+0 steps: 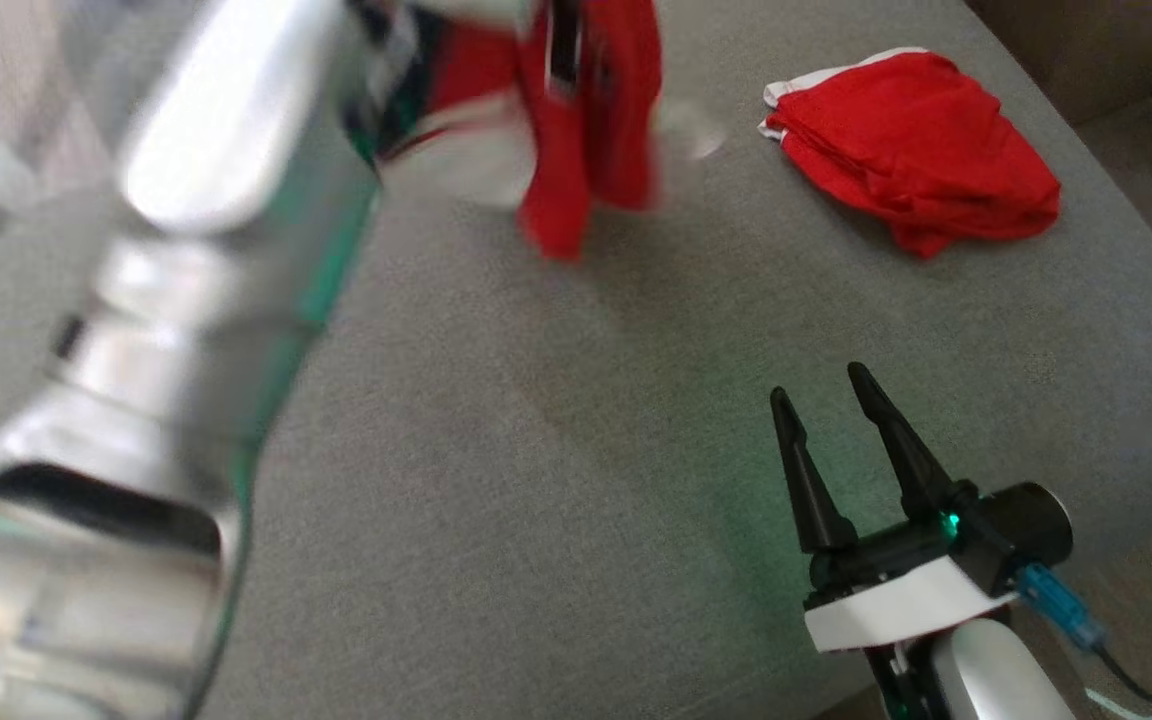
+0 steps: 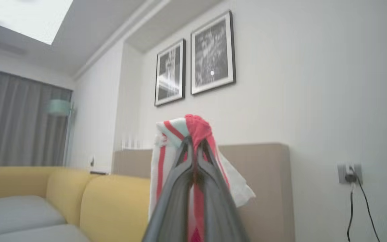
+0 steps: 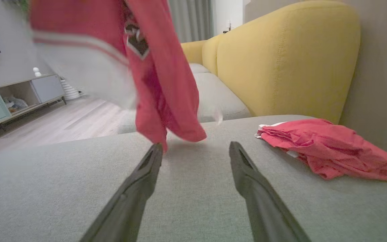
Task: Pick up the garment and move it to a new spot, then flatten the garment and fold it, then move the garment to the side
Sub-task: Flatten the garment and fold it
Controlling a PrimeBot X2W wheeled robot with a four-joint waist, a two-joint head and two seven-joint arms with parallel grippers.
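Observation:
A red and white garment (image 1: 576, 130) hangs in the air above the grey cushion surface (image 1: 536, 450), blurred by motion. My left gripper (image 2: 193, 143) is shut on a bunched fold of the garment (image 2: 197, 129), fingertips pinching the red and white cloth. From the right wrist the hanging garment (image 3: 153, 77) dangles ahead and to the left, its lower tip just above the surface. My right gripper (image 1: 816, 385) stands open low at the front right, nothing between its fingers. The left forearm (image 1: 166, 330) crosses the left of the head view.
A second red garment with white trim (image 1: 911, 150) lies crumpled at the far right of the cushion surface. A yellow sofa (image 3: 281, 60) stands beyond it. The surface's right edge drops to the floor (image 1: 1146, 180). A low cabinet (image 3: 15, 97) stands across the room.

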